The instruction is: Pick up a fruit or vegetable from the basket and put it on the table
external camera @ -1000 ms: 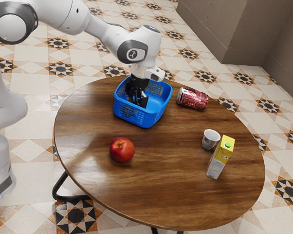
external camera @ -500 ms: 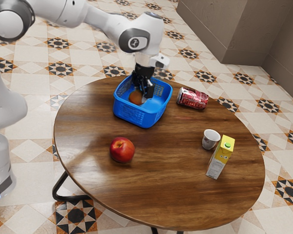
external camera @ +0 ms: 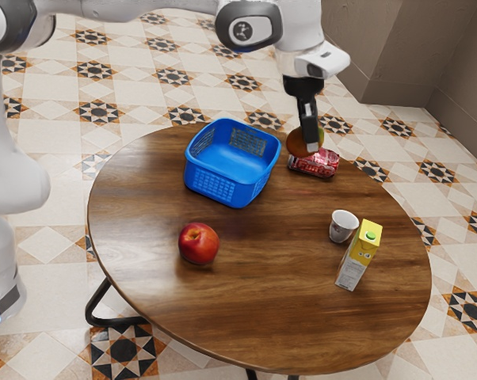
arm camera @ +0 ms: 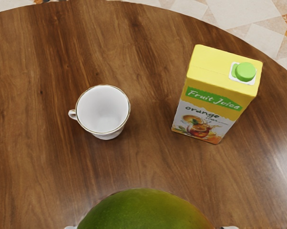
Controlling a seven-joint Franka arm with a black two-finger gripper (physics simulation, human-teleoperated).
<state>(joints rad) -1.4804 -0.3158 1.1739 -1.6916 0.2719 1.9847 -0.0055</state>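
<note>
Dial: exterior view, centred on the tabletop (external camera: 262, 301), 12 at the far rim.
Mango (external camera: 295, 145): in the gripper (external camera: 307, 142), raised clear of the basket (external camera: 215, 184), toward 1 o'clock. Set-down remains, by my reading.
Jaws: clamped on the mango, a finger to each side.
Can (external camera: 322, 165): also at 1 o'clock, behind the mango along the line of sight; gap between them cannot be told. Lowering on this line could clip it and start it rolling, as it lies on its side.
Cup (arm camera: 103, 112): between 2 and 3 o'clock, ahead of the mango in the wrist view. A low swing that way could knock it, light as it probably is.
Carton (arm camera: 210, 90): 3 o'clock, beside the cup, tall and narrow; likely to topple if the mango's side catches it.
Grip: smooth, rounded skin may slip or twist if the move is jerky. Letting go high would probably cause a bounce and roll toward the rim.
Apple (external camera: 199, 244): 9 o'clock, well apart, small risk.
Arm (external camera: 135, 8): enters from the 10 o'clock side, stretched nearly level above the table.
Gripper pose: fingers point down, tips leaning slightly toward 5 o'clock.
</note>
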